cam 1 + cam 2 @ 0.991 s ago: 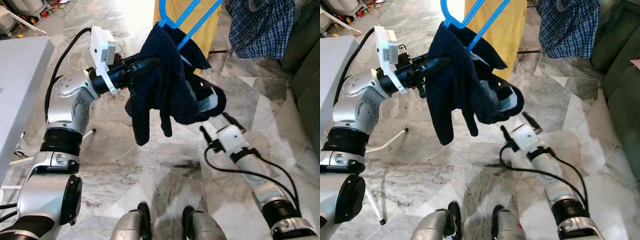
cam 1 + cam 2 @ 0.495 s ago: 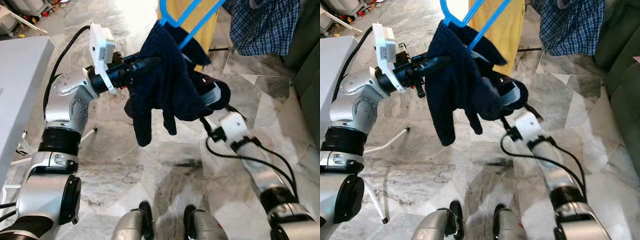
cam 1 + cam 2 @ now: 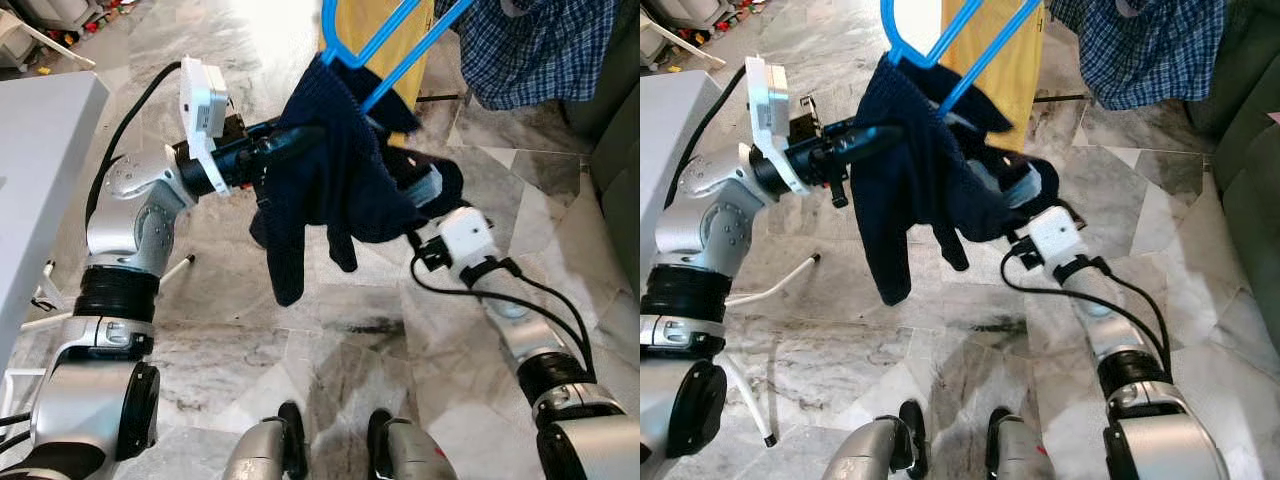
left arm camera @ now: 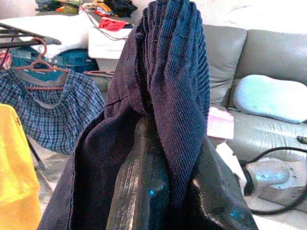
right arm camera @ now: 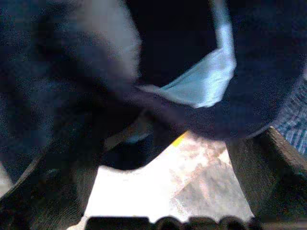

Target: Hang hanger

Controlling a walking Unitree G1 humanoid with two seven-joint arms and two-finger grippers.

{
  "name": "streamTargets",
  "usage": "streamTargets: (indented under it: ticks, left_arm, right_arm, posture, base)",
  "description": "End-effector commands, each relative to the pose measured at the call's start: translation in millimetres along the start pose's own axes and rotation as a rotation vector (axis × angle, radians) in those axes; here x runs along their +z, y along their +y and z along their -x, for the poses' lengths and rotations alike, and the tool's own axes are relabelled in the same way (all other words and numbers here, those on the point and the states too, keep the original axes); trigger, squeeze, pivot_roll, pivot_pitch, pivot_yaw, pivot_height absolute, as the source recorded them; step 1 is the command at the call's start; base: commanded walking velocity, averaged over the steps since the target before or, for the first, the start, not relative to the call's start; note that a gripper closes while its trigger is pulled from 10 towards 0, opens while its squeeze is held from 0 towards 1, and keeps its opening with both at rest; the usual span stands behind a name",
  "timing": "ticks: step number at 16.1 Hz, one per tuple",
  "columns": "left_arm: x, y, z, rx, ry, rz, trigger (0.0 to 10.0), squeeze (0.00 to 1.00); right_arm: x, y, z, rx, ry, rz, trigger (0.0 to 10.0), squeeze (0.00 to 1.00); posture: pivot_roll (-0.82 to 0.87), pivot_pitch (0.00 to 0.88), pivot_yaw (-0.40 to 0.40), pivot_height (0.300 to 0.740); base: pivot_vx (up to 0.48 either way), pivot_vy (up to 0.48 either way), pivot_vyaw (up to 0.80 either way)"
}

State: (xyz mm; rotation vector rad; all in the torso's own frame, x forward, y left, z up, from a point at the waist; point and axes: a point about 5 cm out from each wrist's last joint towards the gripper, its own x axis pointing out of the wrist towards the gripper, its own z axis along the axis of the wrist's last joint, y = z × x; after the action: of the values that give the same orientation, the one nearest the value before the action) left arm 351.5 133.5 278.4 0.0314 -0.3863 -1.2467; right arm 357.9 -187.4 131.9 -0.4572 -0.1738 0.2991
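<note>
Over marble floor (image 3: 330, 340), blue hanger (image 3: 385, 75) above left end effector (image 3: 300, 135), dark garment (image 3: 330, 190) pinched.

A pale marble floor (image 3: 330, 330) with grey veins; a thin white rack leg (image 3: 770, 290) rests on it.

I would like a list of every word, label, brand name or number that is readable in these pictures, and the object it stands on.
None: no readable text anywhere.
Dark navy ribbed garment on the blue plastic hanger: its pale inner patch is blurred, no letters.
White camera boxes on both wrists: no print.
</note>
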Motion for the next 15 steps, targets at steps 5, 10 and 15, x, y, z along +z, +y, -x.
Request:
streamTargets:
  ticks: [5, 10, 15]
  left_arm:
    - [8.2, -8.8, 2.3, -0.034, -0.056, -0.011, 0.0, 0.0]
    - [8.3, -9.8, 2.8, -0.026, -0.072, -0.002, 0.0, 0.0]
    - [7.0, -10.4, 0.6, -0.03, -0.073, 0.002, 0.0, 0.0]
  right_arm:
    - [-8.0, -4.8, 2.9, -0.053, 0.034, -0.096, 0.0, 0.0]
    - [-2.8, -7.7, -0.8, -0.04, 0.013, -0.091, 0.0, 0.0]
    - [9.9, -1.3, -5.6, 0.039, -0.064, -0.088, 0.0, 0.0]
  posture:
    - [-0.05, 0.265, 0.076, 0.74]
    - [-0.06, 0.253, 0.063, 0.74]
    - [-0.06, 0.248, 0.063, 0.74]
  base:
    - [0.0, 0.0, 0.0]
    - [0.0, 0.0, 0.0]
    - [0.0, 0.0, 0.0]
